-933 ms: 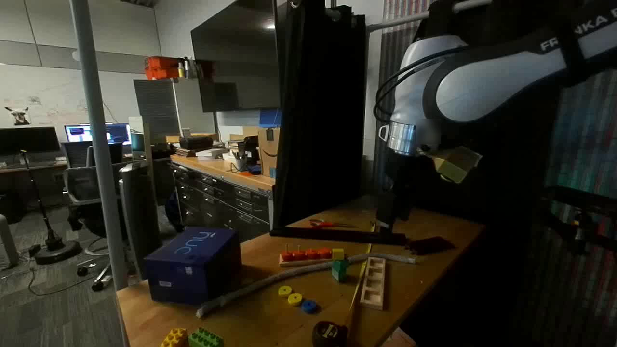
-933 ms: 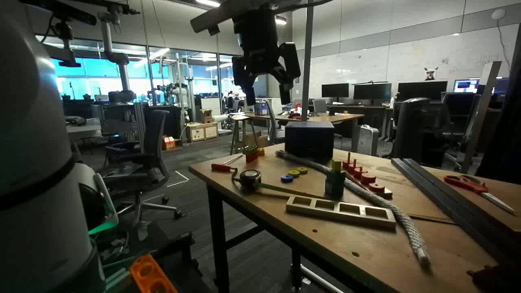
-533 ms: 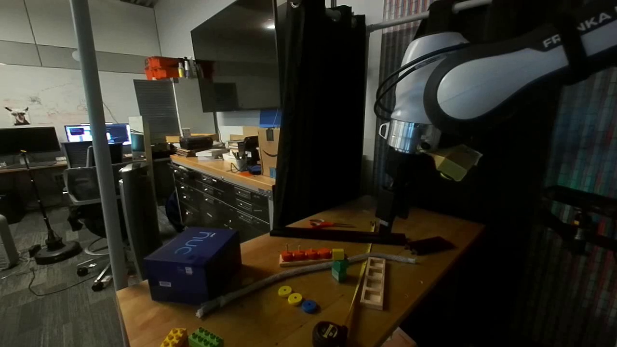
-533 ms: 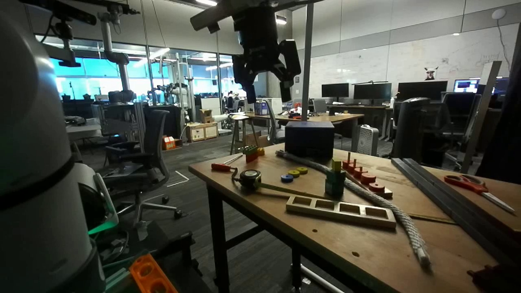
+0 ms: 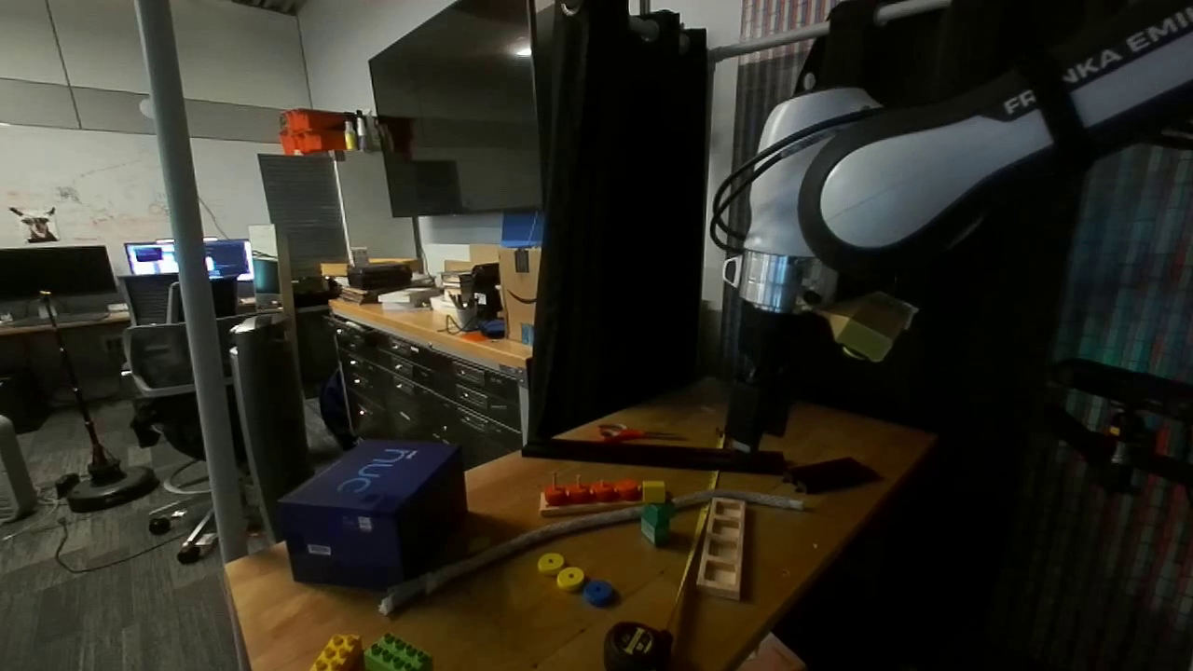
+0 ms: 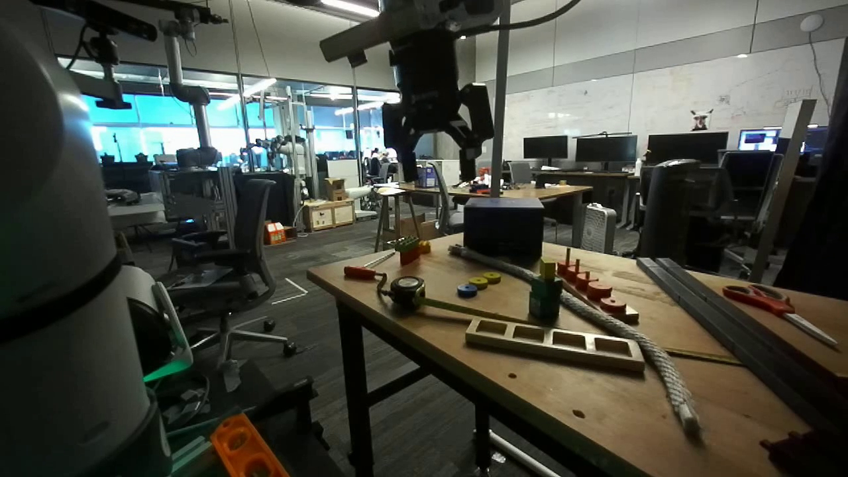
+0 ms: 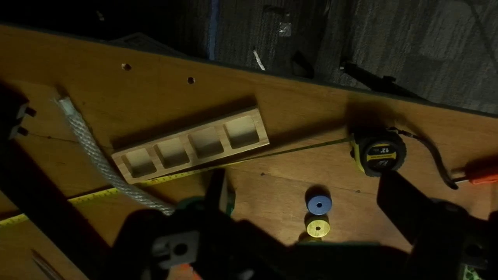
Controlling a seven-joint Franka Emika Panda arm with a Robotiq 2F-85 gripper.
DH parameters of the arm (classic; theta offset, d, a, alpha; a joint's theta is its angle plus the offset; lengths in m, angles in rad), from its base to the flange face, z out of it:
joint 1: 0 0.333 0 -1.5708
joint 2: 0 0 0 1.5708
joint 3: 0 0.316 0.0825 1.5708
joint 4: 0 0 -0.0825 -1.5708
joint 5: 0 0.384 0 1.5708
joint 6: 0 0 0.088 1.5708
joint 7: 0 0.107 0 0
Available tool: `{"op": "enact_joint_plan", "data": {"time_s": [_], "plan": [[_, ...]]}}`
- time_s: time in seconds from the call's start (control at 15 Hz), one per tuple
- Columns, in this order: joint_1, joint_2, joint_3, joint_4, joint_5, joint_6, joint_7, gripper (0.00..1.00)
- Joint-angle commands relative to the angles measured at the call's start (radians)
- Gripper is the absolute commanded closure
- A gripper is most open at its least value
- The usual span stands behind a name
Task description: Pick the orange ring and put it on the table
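Observation:
Several orange-red rings sit on pegs of a wooden base [image 5: 569, 510], in both exterior views; one orange ring [image 5: 626, 489] is at its end, beside a yellow block. It also shows in an exterior view [image 6: 613, 305]. In the wrist view the rings are mostly hidden behind my gripper, with a bit of orange at the lower edge. The table [image 6: 543, 387] is light-brown wood, also in the wrist view [image 7: 163, 93]. My gripper [image 6: 438, 171] is open and empty, high above the table. The wrist view shows its fingers [image 7: 305, 186] wide apart.
A green block [image 6: 544, 298] with a yellow block stands near the rings. A rope [image 6: 596, 315], four-slot wooden tray [image 6: 553, 344], tape measure [image 6: 407, 291], blue ring [image 7: 319, 205], yellow rings [image 5: 570, 579], blue box [image 5: 373, 513], black rail [image 5: 652, 454] and scissors [image 6: 762, 299] lie around.
The arm rises very slightly, then my gripper comes down in an exterior view. It stays open. The things on the table have not moved.

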Motion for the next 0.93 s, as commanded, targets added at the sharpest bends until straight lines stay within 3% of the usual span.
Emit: {"op": "enact_joint_plan", "data": {"time_s": [0.0,0.53,0.87], "plan": [[0.039,0.153,0.016,0.105,-0.019,0.025,-0.045,0.00],[0.041,0.496,0.138,0.297,-0.141,0.411,0.106,0.00],[0.032,0.737,0.109,0.445,-0.312,0.447,0.103,0.00]]}}
